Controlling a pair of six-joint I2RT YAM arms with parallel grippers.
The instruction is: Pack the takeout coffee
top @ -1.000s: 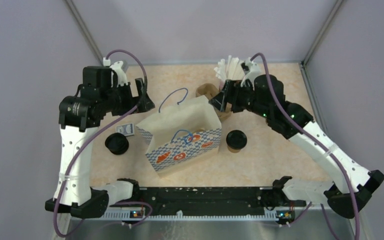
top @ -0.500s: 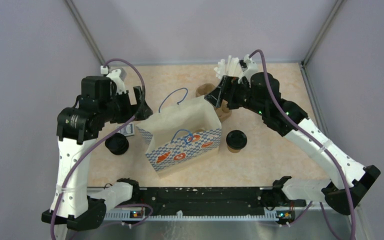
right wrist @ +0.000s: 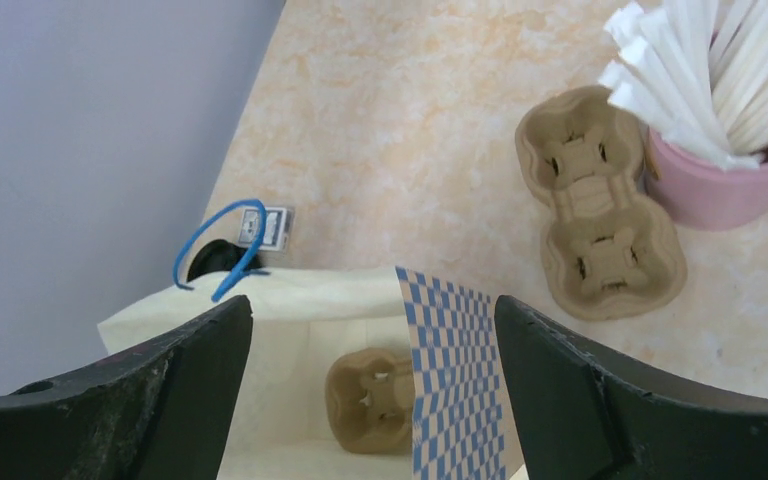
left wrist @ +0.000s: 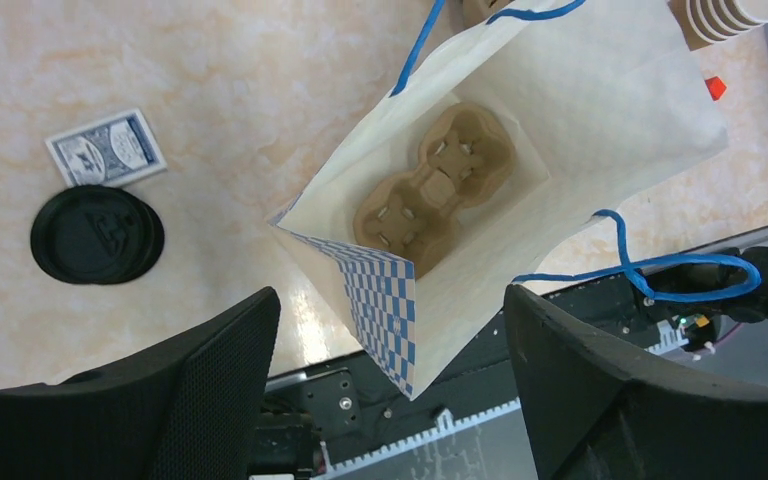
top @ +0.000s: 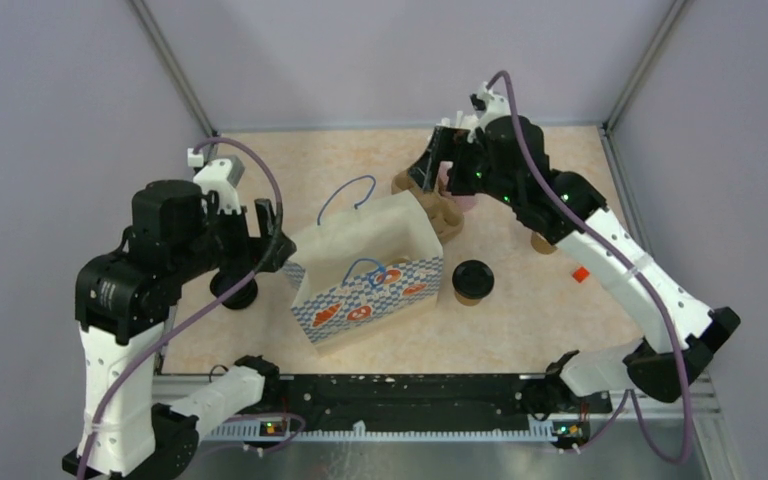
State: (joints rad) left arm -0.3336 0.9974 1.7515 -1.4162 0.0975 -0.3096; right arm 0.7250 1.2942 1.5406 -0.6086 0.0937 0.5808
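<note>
Top view first. The paper bag stands open in the middle of the table, blue handles up. The takeout coffee sits upright on the table just right of the bag, black lid on, so it's outside the bag. On the left side there's a round black lid partly under the left arm; can't tell what's beneath it. The left gripper hangs by the bag's left edge with its arm bent back at the elbow. The right gripper is up over the far right corner of the bag, its arm stretched in from the near right.

The left wrist view looks straight down the bag, and this is the bit the top view doesn't give you. A brown carrier with 2 wells lies on the bottom, both wells empty. Jaws are spread wide with nothing between them. A card deck lies just beside the black lid, and a stack of lidless cups peeks in at the far right.

The right wrist view has jaws spread wide too, holding nothing. It catches a second carrier on the table, right up against a pink cup full of white straws.
</note>
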